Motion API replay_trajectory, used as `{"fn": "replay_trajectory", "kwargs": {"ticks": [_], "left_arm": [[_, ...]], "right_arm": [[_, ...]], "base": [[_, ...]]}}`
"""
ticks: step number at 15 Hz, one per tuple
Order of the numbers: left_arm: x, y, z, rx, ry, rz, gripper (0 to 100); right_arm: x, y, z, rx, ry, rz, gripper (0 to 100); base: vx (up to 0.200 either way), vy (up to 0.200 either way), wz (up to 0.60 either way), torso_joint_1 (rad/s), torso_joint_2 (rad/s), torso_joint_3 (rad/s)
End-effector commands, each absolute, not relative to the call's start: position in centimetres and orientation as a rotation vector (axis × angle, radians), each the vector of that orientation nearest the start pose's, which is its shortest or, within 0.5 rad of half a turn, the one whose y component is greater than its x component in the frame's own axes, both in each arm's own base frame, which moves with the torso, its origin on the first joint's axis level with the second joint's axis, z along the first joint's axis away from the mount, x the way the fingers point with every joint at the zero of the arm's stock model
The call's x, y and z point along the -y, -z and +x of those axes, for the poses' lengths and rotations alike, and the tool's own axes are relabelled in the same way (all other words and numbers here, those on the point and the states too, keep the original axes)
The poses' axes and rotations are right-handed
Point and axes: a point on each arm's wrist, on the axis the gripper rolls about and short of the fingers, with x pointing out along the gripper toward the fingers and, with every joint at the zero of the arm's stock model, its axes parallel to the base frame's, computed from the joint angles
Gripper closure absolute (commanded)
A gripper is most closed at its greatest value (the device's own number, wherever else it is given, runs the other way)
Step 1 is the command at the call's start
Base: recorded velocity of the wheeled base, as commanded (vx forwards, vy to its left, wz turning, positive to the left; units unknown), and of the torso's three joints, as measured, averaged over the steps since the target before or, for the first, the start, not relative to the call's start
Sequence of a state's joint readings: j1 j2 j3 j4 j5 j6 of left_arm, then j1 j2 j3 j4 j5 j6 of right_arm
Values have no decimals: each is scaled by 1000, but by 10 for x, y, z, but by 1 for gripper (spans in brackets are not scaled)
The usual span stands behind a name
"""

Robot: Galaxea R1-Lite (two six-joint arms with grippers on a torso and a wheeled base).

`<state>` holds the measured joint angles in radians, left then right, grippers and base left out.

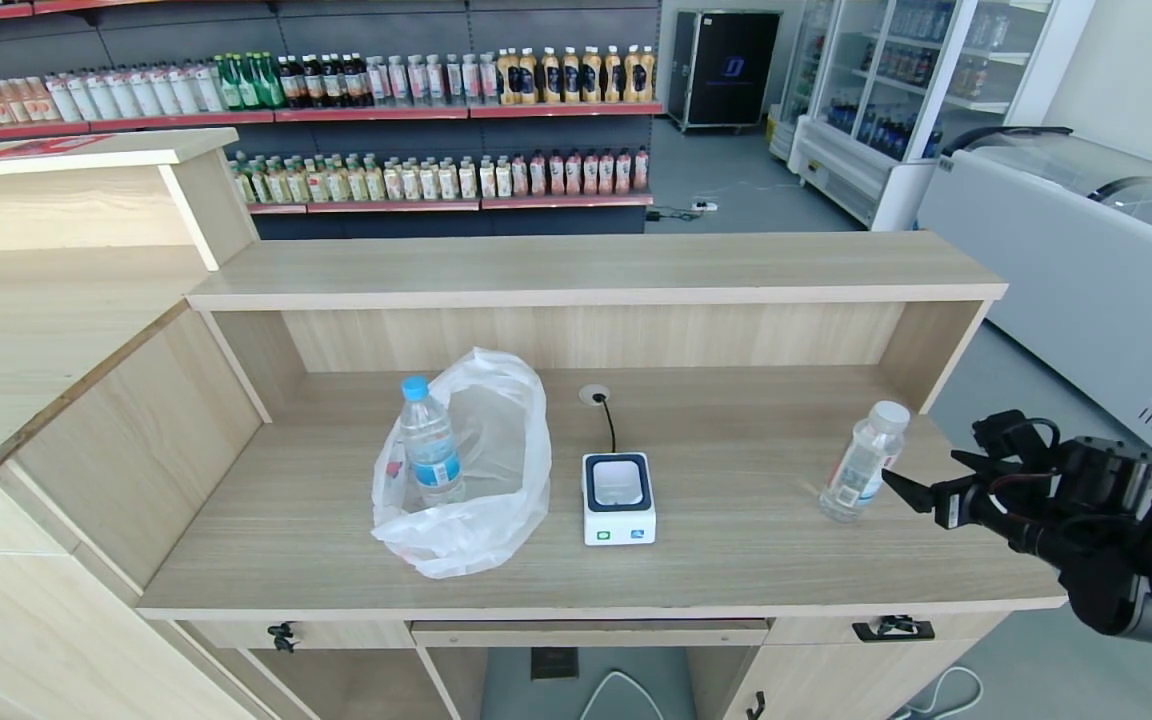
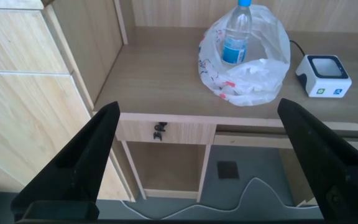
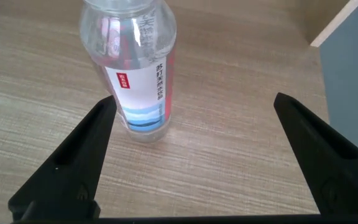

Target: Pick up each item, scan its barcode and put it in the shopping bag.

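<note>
Shop counter (image 1: 736,560) has the blue-capped bottle (image 1: 430,440) in the shopping bag (image 1: 496,490) already, and my right hand (image 3: 194,106) sits wide open, empty, just short of the white-capped water bottle (image 1: 864,462), so next I'd close round it, then scanner (image 1: 618,497).

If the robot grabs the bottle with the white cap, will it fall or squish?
The white-capped bottle stands tall and narrow, so a sideways bump would probably tip it. Tipped, its round body would likely roll. Its clear plastic may squish.
</note>
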<state>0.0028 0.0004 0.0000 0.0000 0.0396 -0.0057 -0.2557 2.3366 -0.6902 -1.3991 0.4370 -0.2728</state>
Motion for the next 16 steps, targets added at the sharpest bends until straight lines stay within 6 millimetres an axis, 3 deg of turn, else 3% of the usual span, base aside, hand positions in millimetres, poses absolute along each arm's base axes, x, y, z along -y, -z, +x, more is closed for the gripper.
{"fn": "replay_trajectory", "kwargs": {"ticks": [1, 16], "left_arm": [[-1, -75, -23, 0, -43, -6, 0], [-1, -75, -23, 0, -43, -6, 0]], "right_arm": [[78, -1, 368, -209, -233, -185, 0], [36, 17, 413, -139, -342, -182, 0]], "base": [[0, 0, 0, 0, 0, 0], [0, 0, 0, 0, 0, 0]]}}
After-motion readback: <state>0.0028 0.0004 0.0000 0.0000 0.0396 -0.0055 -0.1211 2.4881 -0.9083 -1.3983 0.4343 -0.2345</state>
